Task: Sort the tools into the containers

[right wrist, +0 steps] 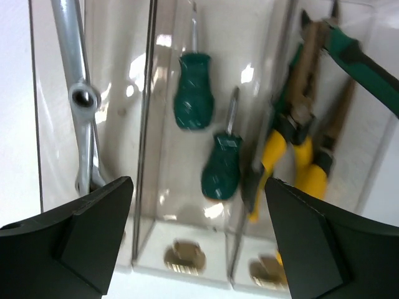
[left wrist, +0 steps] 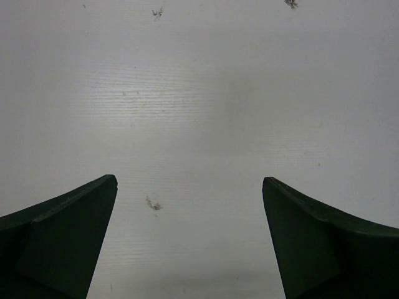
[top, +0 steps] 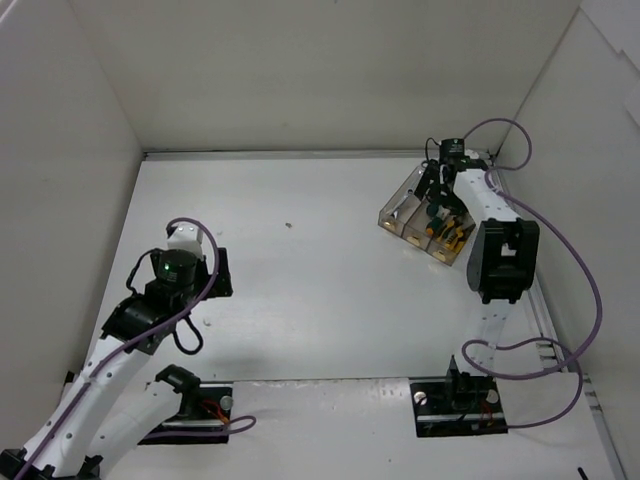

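Observation:
The three joined clear containers [top: 415, 212] stand at the far right of the table. In the right wrist view the left bin [right wrist: 50, 93] holds slim silver wrenches [right wrist: 80, 93]. Two stubby green-handled screwdrivers [right wrist: 194, 91] [right wrist: 222, 167] lie in the middle bin. The right bin holds yellow-handled pliers [right wrist: 280, 156] and green-handled pliers [right wrist: 358, 59]. My right gripper [right wrist: 196, 187] hovers open above the middle bin, nothing between its fingers. Over bare table at the near left, my left gripper [left wrist: 190, 184] is wide open and empty.
White walls [top: 300, 70] enclose the table on the left, back and right. The containers sit close to the right wall and back corner. Small dark specks [top: 288, 224] mark the table surface. Purple cables [top: 560, 330] loop by the right arm.

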`<state>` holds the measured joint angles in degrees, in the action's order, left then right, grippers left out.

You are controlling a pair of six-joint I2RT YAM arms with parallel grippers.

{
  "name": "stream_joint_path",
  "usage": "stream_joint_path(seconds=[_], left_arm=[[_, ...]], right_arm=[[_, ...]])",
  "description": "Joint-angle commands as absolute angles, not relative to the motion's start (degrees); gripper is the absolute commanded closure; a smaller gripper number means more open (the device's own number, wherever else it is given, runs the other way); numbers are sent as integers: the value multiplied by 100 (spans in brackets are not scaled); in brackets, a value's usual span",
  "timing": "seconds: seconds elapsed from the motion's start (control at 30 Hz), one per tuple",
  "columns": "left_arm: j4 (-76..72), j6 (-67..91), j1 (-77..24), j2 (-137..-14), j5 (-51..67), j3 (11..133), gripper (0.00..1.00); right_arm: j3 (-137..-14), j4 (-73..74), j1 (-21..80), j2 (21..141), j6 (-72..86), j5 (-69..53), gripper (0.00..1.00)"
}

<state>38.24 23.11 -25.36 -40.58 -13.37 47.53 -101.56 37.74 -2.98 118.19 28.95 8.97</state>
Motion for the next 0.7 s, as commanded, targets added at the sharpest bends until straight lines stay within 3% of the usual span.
stream_joint_path(seconds=[0.0, 0.17, 0.67], left_arm=[[3516, 2276, -2496, -3964, -1511, 4799, 0], [3507, 2303, -2496, -3832, -1661, 4755, 0], [3533, 2364, -2496, -3700, -2004, 4685, 0]], right_arm=[[-9845, 3472, -194, 10323, 2673, 1037, 14], [-8617, 3199, 17, 8923, 2593, 1116, 2], [-5819, 3173, 440, 4530, 2364, 590, 2]])
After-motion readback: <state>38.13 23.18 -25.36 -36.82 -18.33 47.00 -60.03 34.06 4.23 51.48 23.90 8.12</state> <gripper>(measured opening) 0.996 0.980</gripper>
